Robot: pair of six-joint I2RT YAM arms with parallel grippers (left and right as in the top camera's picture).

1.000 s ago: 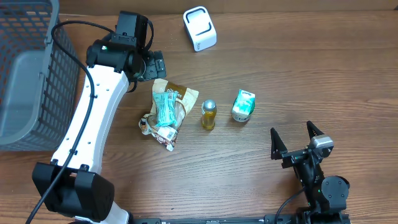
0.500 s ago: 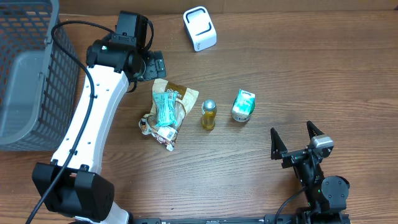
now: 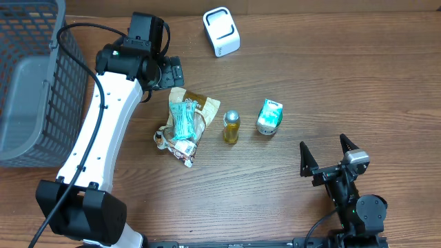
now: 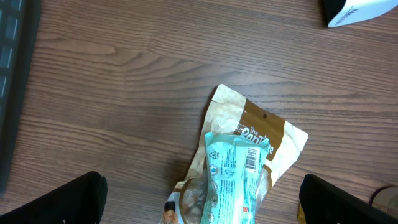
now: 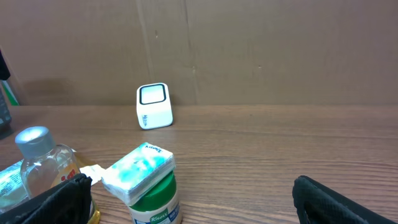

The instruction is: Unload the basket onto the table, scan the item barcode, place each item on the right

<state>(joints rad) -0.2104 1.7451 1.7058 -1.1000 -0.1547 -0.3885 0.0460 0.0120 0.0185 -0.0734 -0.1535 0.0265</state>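
Note:
A teal snack packet (image 3: 182, 122) (image 4: 233, 180) lies on a cream and brown bag (image 3: 200, 109) (image 4: 261, 127), and its barcode (image 4: 252, 159) faces up. My left gripper (image 3: 170, 72) (image 4: 202, 202) hangs open above the top end of these bags, holding nothing. A yellow bottle (image 3: 231, 127) (image 5: 43, 162) with a silver cap sits to their right. Beside it is a green-lidded jar (image 3: 269, 118) (image 5: 155, 199) with a teal packet (image 5: 138, 171) on top. The white scanner (image 3: 221, 31) (image 5: 153, 106) stands at the far edge. My right gripper (image 3: 322, 145) (image 5: 199, 205) rests open near the front, apart from the jar.
A grey mesh basket (image 3: 31, 83) fills the far left of the table. The left arm (image 3: 96, 138) stretches from the front left corner toward the bags. A brown cardboard wall (image 5: 249, 50) rises behind the scanner.

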